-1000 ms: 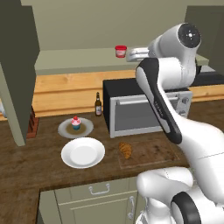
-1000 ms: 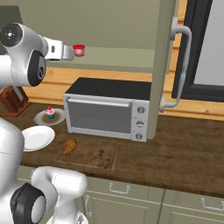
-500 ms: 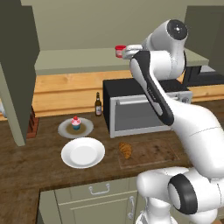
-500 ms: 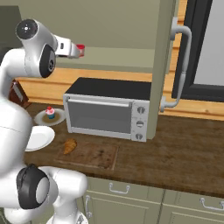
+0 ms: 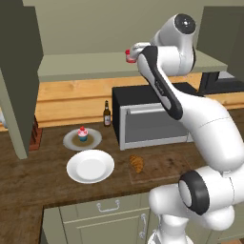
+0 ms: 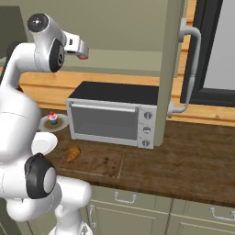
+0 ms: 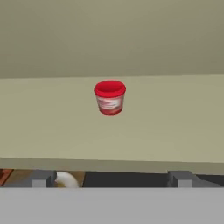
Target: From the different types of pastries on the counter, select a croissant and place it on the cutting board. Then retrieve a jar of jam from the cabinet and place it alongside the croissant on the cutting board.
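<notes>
The jar of jam [image 7: 110,97] is a small red jar with a red lid. It stands upright on the olive-grey cabinet shelf [image 7: 52,127], straight ahead of my open gripper [image 7: 111,179] and apart from it. My fingertips [image 7: 43,178] are at the shelf's front edge. From the base, the gripper [image 5: 130,51] is right beside the jar [image 5: 127,55], which also shows as a red spot [image 6: 84,57] past the hand [image 6: 77,46]. The croissant [image 5: 137,163] lies on the left end of the cutting board [image 5: 164,167] on the counter [image 5: 33,181].
A dark toaster oven [image 5: 152,119] stands behind the board, below the shelf. A pink cupcake [image 5: 83,134] sits on a grey plate, with a white plate [image 5: 90,166] in front of it. A brown bottle [image 5: 107,113] is by the wall. An open cabinet door [image 6: 172,69] hangs to the right.
My hand has moved forward toward the shelf and the jar and the arm has swung higher. The jar, croissant and board have not moved. The gripper stays open.
</notes>
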Robot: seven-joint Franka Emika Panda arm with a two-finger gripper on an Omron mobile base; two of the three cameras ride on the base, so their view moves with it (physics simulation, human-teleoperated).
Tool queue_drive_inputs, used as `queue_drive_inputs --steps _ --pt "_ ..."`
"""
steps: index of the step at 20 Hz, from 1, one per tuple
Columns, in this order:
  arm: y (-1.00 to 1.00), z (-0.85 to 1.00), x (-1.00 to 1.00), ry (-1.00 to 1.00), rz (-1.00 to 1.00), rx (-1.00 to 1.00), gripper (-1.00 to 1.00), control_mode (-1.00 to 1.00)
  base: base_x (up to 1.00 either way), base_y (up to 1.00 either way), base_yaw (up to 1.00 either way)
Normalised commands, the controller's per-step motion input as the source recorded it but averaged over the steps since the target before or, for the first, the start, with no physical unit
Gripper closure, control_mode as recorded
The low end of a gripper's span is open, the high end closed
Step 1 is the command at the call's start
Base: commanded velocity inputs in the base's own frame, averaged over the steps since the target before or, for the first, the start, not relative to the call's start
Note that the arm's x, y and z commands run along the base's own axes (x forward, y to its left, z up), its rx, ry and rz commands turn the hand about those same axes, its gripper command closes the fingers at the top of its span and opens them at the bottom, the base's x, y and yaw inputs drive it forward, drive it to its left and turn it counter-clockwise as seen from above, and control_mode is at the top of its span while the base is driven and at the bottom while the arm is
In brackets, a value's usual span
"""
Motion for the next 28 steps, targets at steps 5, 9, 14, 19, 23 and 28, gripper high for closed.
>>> queue_drive_inputs --steps 5,9,14,19,23,28 --pt "0.0 -0.05 0.19 -0.02 0.0 0.0 -1.0 -1.0 0.0 0.0 0.0" --pt "0.0 -0.13 0.16 -0.04 0.0 0.0 -1.0 -1.0 0.0 0.0 0.0" --pt "0.03 -0.08 0.24 -0.03 0.0 0.0 -1.0 -1.0 0.0 0.0 0.0" --pt "0.25 0.0 0.43 0.0 0.0 0.0 -1.0 -1.0 0.0 0.0 0.0" --pt "0.14 0.0 0.33 0.0 0.0 0.0 -1.0 -1.0 0.0 0.0 0.0" --pt "-0.04 -0.01 0.14 0.0 -0.02 0.0 -1.0 -1.0 0.0 0.0 0.0"
